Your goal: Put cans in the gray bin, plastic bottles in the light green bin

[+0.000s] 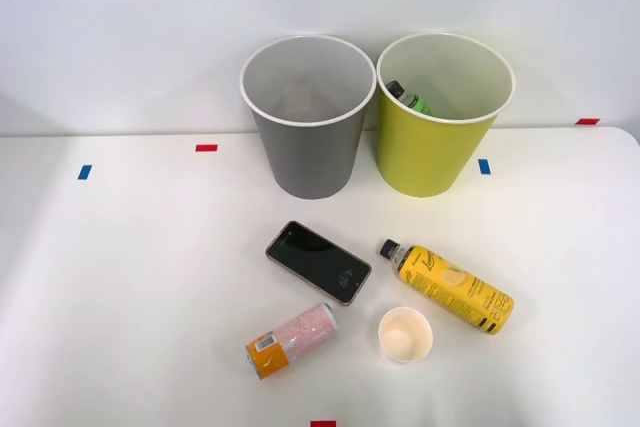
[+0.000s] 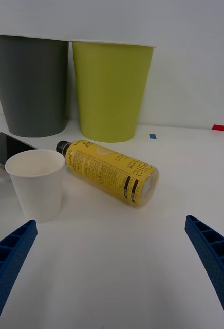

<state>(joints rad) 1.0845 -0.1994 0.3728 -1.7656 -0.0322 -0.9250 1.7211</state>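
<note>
Where the white table (image 1: 120,287) spreads before the two bins, the yellow plastic bottle (image 1: 451,288) lies on its side, a smooth cylinder with a black cap (image 1: 388,247) pointing toward the bins and black print along its label; the writing is too small to read. Just beside it stands an upright white paper cup (image 1: 405,335), tapered and matte, mouth open upward. The slim can (image 1: 291,340) lies on its side near the cup, its pale pink speckled body ending in an orange band with a white label patch. Between the can and the bins rests a flat black smartphone (image 1: 318,262) with a glossy screen and rounded corners.

At the far edge of the table the gray bin (image 1: 306,117) and the light green bin (image 1: 443,113) stand upright side by side, almost touching, both round, tapered and white-rimmed. A green bottle (image 1: 408,98) with a black cap leans inside the light green bin.

In the wrist view the right gripper (image 2: 112,267) hangs low over the table facing the yellow bottle, its blue ribbed fingers (image 2: 9,259) spread wide with nothing between them.
</note>
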